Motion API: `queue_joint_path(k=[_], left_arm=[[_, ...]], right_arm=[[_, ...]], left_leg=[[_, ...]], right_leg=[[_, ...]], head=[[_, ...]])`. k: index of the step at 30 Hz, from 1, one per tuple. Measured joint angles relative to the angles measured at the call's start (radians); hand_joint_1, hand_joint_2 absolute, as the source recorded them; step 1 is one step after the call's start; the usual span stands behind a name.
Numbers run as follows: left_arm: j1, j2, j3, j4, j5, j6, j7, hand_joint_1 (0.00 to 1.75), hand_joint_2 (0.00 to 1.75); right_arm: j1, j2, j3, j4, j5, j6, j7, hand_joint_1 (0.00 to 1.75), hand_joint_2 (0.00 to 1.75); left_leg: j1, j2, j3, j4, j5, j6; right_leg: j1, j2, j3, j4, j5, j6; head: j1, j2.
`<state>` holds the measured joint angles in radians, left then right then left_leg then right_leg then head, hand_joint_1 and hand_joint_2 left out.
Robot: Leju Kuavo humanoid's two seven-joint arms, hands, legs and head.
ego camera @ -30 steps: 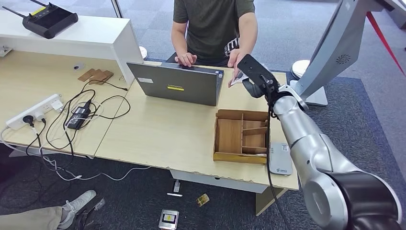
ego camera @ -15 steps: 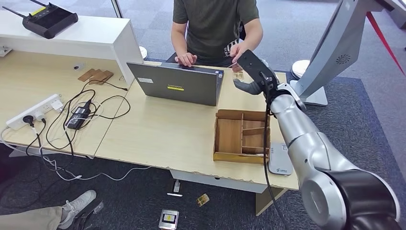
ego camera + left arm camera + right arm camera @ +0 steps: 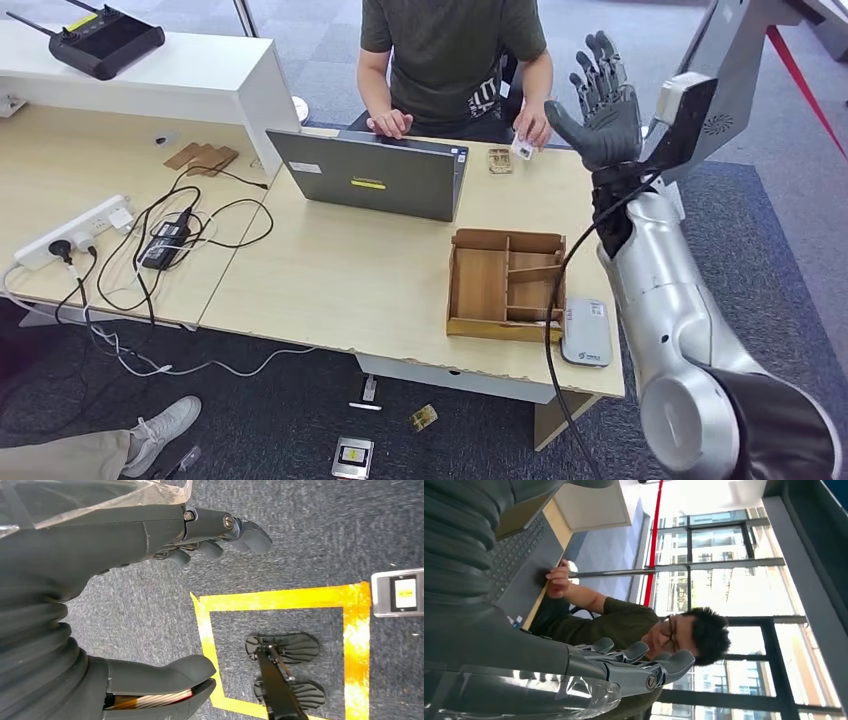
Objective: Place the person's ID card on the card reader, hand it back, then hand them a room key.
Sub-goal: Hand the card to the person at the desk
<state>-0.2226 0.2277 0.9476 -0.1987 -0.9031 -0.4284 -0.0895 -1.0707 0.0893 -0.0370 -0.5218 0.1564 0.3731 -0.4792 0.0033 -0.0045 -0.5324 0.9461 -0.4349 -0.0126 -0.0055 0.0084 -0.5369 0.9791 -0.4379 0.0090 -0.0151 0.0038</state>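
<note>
Your right hand (image 3: pixel 600 100) is raised, fingers spread and empty, the card (image 3: pixel 522 148) sits in the person's hand (image 3: pixel 533 128), so handing over a room key probably remains.

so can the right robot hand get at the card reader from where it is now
Probably yes. The right robot hand is raised, open and empty, and the card reader lies uncovered at the table edge beside the wooden tray.

Silver arm (image 3: pixel 665 290), seemingly dark-grey hand (image 3: pixel 600 105)
</note>
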Motion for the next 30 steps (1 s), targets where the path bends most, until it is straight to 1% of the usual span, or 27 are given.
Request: queue_joint_path(k=[2, 4, 6, 7, 9, 11, 15, 17, 19, 25, 30], left_arm=[[0.015, 0.002, 0.002, 0.0, 0.0, 0.002, -0.006, 0.0, 1.75], [0.028, 0.004, 0.006, 0.0, 0.001, 0.003, -0.011, 0.0, 1.75], [0.035, 0.008, 0.009, 0.0, 0.002, 0.003, -0.015, 0.0, 1.75], [0.037, 0.01, 0.011, 0.0, 0.002, 0.003, -0.017, 0.0, 1.75], [0.043, 0.012, 0.014, 0.0, 0.003, 0.003, -0.02, 0.0, 1.75], [0.052, 0.015, 0.018, 0.0, 0.003, 0.003, -0.023, 0.0, 1.75], [0.065, 0.022, 0.027, 0.0, 0.012, 0.003, -0.028, 0.0, 1.75], [0.072, 0.025, 0.033, 0.0, 0.019, 0.003, -0.027, 0.0, 1.75], [0.074, 0.028, 0.04, 0.0, 0.024, 0.004, -0.018, 0.0, 1.75], [0.077, 0.032, 0.062, 0.0, 0.043, 0.011, 0.027, 0.0, 1.75], [0.077, 0.034, 0.077, 0.0, 0.048, 0.011, 0.033, 0.0, 1.75]], right_arm=[[0.089, -0.027, -0.004, -0.1, -0.032, -0.005, 0.061, 0.0, 1.75], [0.169, -0.054, -0.004, -0.192, -0.031, -0.021, 0.117, 0.0, 1.75], [0.235, -0.083, -0.004, -0.282, 0.011, -0.045, 0.163, 0.0, 1.75], [0.268, -0.098, -0.003, -0.334, 0.056, -0.061, 0.188, 0.0, 1.75], [0.342, -0.129, 0.001, -0.445, 0.183, -0.095, 0.235, 0.0, 1.75], [0.417, -0.156, 0.011, -0.552, 0.344, -0.121, 0.269, 0.0, 1.75], [0.555, -0.201, 0.054, -0.762, 0.677, -0.15, 0.299, 0.0, 1.75], [0.627, -0.217, 0.081, -0.851, 0.777, -0.155, 0.303, 0.0, 1.75], [0.686, -0.229, 0.108, -0.92, 0.824, -0.159, 0.303, 0.0, 1.75], [0.834, -0.261, 0.194, -1.102, 0.891, -0.159, 0.295, 0.0, 1.75], [0.892, -0.278, 0.252, -1.194, 0.904, -0.156, 0.295, 0.0, 1.75]], left_leg=[[0.0, 0.0, 0.0, 0.0, 0.0, 0.0], [0.0, 0.0, 0.0, 0.0, 0.0, 0.001], [0.0, 0.0, 0.0, 0.0, -0.001, 0.001], [0.0, 0.0, 0.001, 0.001, -0.001, 0.001], [0.0, 0.0, 0.001, 0.001, -0.002, 0.001], [0.0, 0.0, 0.001, 0.001, -0.002, 0.001], [0.001, 0.0, 0.001, 0.0, -0.002, 0.0], [0.001, 0.0, 0.001, 0.0, -0.003, 0.0], [0.002, 0.0, 0.001, 0.0, -0.003, -0.001], [0.002, 0.0, 0.0, 0.0, -0.003, -0.001], [0.002, 0.0, 0.0, 0.0, -0.003, -0.001]], right_leg=[[0.0, 0.0, 0.001, 0.0, 0.0, 0.0], [0.0, 0.0, 0.0, -0.001, 0.0, 0.0], [0.0, 0.0, 0.0, -0.001, 0.0, 0.0], [0.0, 0.001, 0.001, -0.001, 0.0, 0.0], [0.0, 0.001, 0.001, -0.001, 0.0, 0.0], [0.0, 0.001, 0.001, -0.001, 0.0, 0.0], [0.001, 0.001, 0.001, -0.001, -0.001, 0.0], [0.002, 0.001, 0.001, -0.001, -0.001, 0.0], [0.002, 0.001, 0.001, -0.001, -0.001, 0.0], [0.002, 0.001, 0.002, -0.001, -0.002, 0.0], [0.002, 0.001, 0.001, -0.001, -0.002, 0.0]], head=[[0.0, 0.0], [0.0, 0.0], [0.0, 0.0], [0.0, 0.0], [0.0, 0.0], [0.0, 0.0], [0.0, 0.0], [0.0, 0.0], [0.0, 0.0], [0.0, 0.0], [0.0, 0.0]])
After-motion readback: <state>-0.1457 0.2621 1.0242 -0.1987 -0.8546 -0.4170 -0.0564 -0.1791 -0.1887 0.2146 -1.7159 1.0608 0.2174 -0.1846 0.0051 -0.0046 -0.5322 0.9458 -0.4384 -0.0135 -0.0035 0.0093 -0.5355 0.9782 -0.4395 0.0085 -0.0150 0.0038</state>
